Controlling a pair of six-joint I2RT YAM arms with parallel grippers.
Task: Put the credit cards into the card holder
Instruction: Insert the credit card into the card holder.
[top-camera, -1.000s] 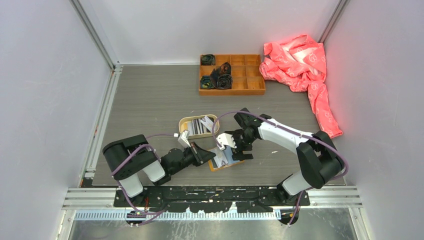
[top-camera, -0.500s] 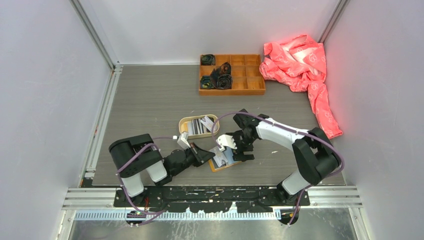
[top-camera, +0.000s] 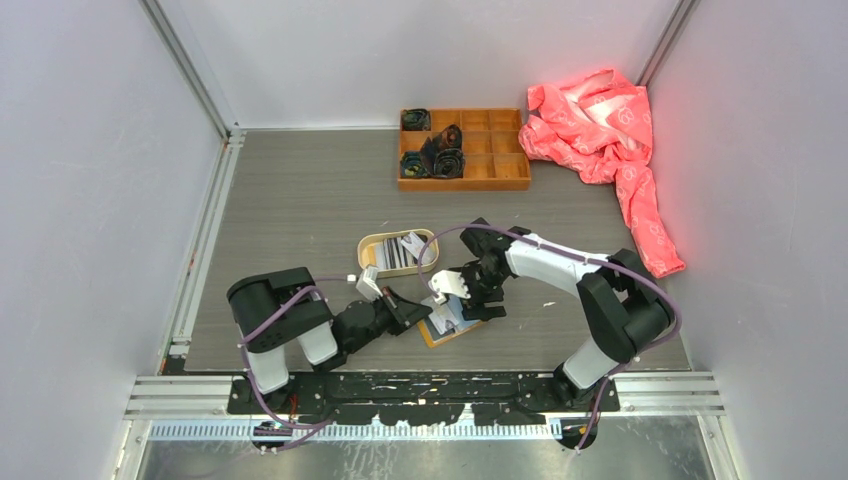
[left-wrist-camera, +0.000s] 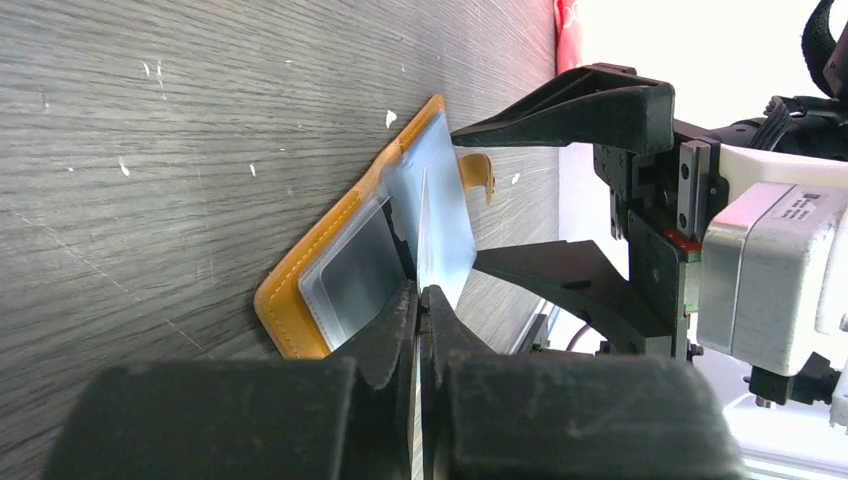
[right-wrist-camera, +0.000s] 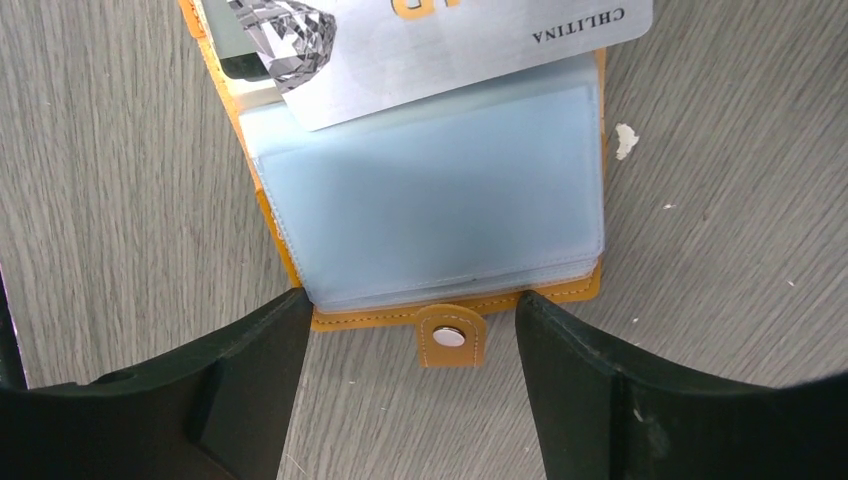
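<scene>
Card at the holder's mouth, a tool at each end.
On the bench (top-camera: 300, 200) the open holder (right-wrist-camera: 430, 210) lies flat near the front edge, between the arms, its long axis running tool to tool. The right tool (right-wrist-camera: 410, 312) is spread, straddling the snap-tab end. The left tool (left-wrist-camera: 422, 300) pinches a card (right-wrist-camera: 450, 50) overlapping the opposite end, and the clear sleeve lies just ahead of it.

Mustard-orange card holder (right-wrist-camera: 430, 210), silver credit card (right-wrist-camera: 430, 45) with diamond print.
</scene>
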